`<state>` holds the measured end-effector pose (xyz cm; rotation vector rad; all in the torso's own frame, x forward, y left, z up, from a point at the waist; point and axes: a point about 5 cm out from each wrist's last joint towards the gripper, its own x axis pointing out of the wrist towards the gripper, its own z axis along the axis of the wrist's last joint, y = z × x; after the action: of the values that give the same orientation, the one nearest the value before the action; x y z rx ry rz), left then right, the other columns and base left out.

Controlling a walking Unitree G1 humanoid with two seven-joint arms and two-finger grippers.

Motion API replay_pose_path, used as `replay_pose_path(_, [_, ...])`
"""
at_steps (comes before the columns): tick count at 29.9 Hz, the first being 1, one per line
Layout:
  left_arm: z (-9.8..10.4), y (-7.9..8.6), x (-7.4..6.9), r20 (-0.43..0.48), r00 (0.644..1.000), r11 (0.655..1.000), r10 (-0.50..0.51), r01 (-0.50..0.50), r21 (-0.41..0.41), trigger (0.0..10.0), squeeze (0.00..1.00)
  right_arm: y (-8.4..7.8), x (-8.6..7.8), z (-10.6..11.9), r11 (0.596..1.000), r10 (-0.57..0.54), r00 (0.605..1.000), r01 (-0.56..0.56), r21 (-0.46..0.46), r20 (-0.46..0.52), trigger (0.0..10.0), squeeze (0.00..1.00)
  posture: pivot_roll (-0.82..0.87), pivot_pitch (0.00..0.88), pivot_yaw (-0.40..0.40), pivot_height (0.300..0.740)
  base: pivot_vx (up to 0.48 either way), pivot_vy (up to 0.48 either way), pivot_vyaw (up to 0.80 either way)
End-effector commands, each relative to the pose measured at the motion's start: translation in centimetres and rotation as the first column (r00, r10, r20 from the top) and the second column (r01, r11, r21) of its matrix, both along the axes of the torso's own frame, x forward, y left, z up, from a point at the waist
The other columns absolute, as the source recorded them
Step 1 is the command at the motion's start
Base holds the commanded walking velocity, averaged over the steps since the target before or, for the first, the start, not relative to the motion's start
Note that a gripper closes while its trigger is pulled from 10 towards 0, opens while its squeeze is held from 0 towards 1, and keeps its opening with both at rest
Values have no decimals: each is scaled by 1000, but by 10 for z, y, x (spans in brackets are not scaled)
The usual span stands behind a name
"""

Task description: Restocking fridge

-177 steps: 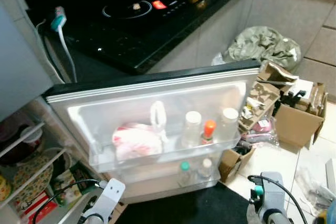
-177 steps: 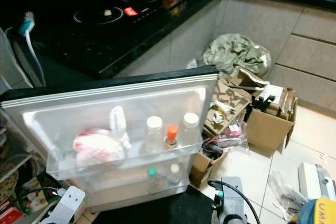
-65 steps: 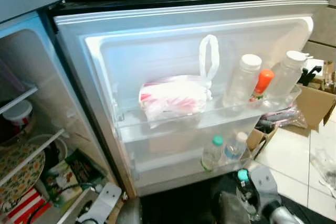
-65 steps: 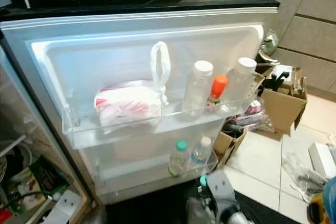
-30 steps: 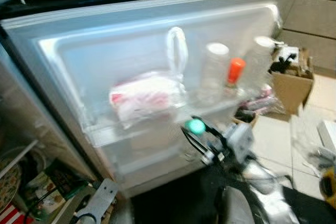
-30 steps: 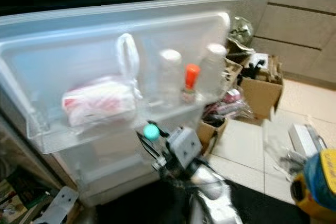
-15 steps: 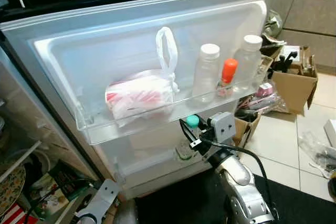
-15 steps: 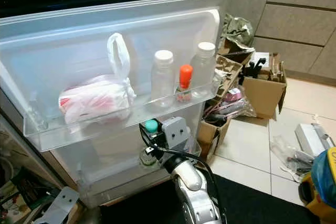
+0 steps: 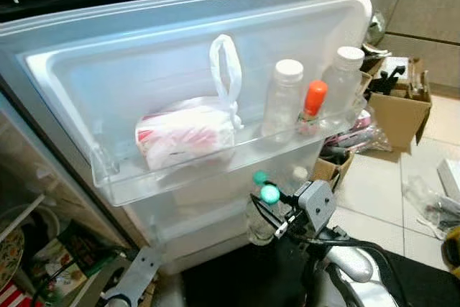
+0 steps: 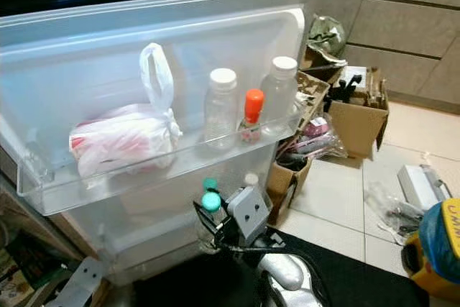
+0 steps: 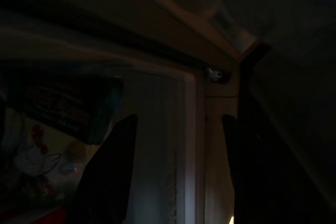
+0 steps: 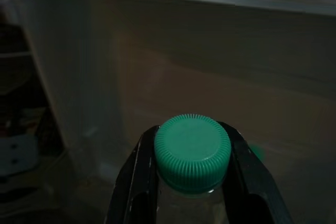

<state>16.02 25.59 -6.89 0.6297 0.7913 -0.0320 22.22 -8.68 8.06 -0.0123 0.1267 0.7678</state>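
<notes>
Black jaws of the right gripper (image 12: 191, 182) clench a green-capped bottle (image 12: 192, 153) just before the fridge door's lower shelf (image 9: 215, 213); its clear body is dim and partly hidden. Left gripper (image 11: 176, 171) hangs in shade, jaws parted, near blurred packets.

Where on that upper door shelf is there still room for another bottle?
On the upper door shelf, the gap between the tied plastic bag and the white-capped bottle looks free, as does the left corner beside the bag. The right end is crowded: orange-capped bottle, then another bottle.
</notes>
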Motion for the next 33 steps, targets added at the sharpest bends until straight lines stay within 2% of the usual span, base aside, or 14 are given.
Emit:
replay_pose_path(1, [-1,-1,-1,-2,1000,1000,8,-8,1,10000,0,4,-1,-5,1000,9,999,-9,-1,-49,10000,0,40,40,-27,486,0,0,0])
replay_pose_path(2, [-1,-1,-1,-1,1000,1000,7,-7,0,10000,0,6,1,-4,1000,9,999,-8,7,-46,10000,0,40,40,-27,486,0,0,0])
replay_pose_path(5, [1,0,2,3,1000,1000,8,-8,2,10000,0,27,8,7,997,22,999,-19,74,-29,10000,0,42,40,-22,486,0,0,0])
replay_pose_path(7, [1,1,2,3,1000,1000,8,-8,2,10000,0,30,9,9,996,27,999,-24,83,-27,10000,0,42,40,-22,486,0,0,0])
replay_pose_path(11, [2,4,2,3,1000,1000,13,-13,8,10000,0,46,9,20,991,77,997,-76,108,-2,10000,0,38,39,-18,486,0,0,0])
replay_pose_path(16, [2,2,2,3,1000,1000,10,-10,5,10000,0,59,14,11,986,122,991,-116,116,-54,10000,0,57,40,-16,486,0,0,0])
replay_pose_path(18, [2,2,2,6,1000,1000,12,-12,5,10000,0,60,17,8,988,114,992,-107,113,-61,10000,0,57,40,-16,486,0,0,0])
replay_pose_path(21, [2,4,2,10,1000,1000,15,-15,5,10000,0,59,29,3,996,54,998,-52,78,-30,10000,0,67,44,-11,486,0,0,0])
replay_pose_path(25, [2,9,-3,1,1000,1000,19,-19,17,10000,0,48,54,9,994,-105,993,103,34,61,10000,0,71,54,-8,486,0,0,0])
replay_pose_path(28, [2,10,-5,-2,1000,1000,20,-20,19,10000,0,44,63,13,987,-163,982,161,29,97,10000,0,71,54,-8,486,0,0,0])
replay_pose_path(33, [1,8,-5,-2,1000,1000,21,-21,16,10000,0,40,71,11,983,-184,976,185,0,114,10000,0,79,57,-13,486,0,0,0])
